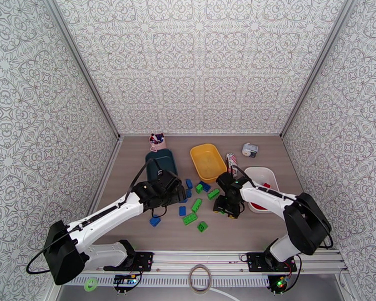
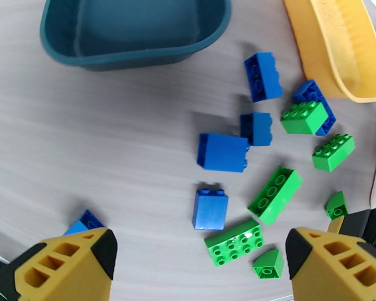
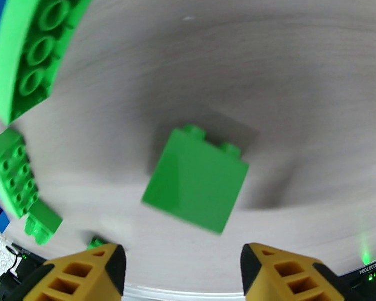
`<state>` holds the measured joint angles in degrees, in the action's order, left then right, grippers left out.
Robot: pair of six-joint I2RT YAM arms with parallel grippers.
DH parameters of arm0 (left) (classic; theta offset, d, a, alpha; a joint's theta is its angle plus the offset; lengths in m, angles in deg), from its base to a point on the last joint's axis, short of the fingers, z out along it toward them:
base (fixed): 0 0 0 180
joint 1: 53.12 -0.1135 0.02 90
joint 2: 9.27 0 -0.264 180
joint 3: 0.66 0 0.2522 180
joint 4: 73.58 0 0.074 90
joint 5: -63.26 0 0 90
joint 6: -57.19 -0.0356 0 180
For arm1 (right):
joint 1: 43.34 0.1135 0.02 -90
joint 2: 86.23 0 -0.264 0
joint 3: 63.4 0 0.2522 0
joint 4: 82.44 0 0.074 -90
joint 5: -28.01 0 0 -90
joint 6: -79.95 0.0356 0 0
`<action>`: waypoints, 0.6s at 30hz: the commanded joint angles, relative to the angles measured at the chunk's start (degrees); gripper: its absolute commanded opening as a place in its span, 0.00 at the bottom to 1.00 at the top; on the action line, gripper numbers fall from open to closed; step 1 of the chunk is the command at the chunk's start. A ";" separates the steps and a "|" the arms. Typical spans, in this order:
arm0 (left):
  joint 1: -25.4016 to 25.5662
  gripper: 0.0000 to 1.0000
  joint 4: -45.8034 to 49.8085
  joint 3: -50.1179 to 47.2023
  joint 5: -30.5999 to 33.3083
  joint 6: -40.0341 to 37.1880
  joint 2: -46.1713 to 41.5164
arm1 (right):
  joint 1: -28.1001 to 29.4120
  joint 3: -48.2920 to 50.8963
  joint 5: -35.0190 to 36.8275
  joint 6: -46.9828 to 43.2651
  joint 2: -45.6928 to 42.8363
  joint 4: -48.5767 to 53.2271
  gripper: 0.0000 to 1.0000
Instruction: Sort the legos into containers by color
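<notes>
The left gripper (image 2: 200, 247) hangs over the loose legos (image 2: 223, 152), yellow fingers (image 2: 70, 269) spread wide with nothing between them. It points down at the blue bricks (image 2: 263, 76), likely because the teal bin (image 2: 138, 51) sits just beyond them on its side of the table (image 1: 238, 232), so blue probably goes there. The right gripper (image 3: 183, 259) is low over a single green brick (image 3: 195, 184) lying on its side on bare wood, apart from the other green ones (image 3: 10, 171). Its fingers stand apart and do not touch the brick, which reads as lining up for a grab, though a release cannot be ruled out. The yellow bin (image 1: 208, 161) stands between the other two and looks empty from above, the likely home for green. The white bin (image 1: 258, 177) is on the right arm's side and holds red pieces (image 1: 266, 185). No red shows in the loose pile. Blue and green lie mixed and unsorted near the middle, between the two grippers.
</notes>
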<state>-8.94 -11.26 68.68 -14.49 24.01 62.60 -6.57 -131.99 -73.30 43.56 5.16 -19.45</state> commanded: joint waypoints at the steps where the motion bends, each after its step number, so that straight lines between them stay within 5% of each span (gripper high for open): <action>1: 0.04 0.94 1.42 -1.44 -0.77 2.18 -1.19 | 0.49 -2.40 1.91 -0.23 1.90 -0.65 0.65; 18: -1.73 0.94 -3.62 -4.33 -4.58 0.98 -3.19 | 1.00 -13.37 5.69 -4.19 13.01 4.99 0.54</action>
<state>-10.07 -12.79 65.01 -17.48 25.62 60.24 -6.44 -143.57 -69.61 40.35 16.97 -17.24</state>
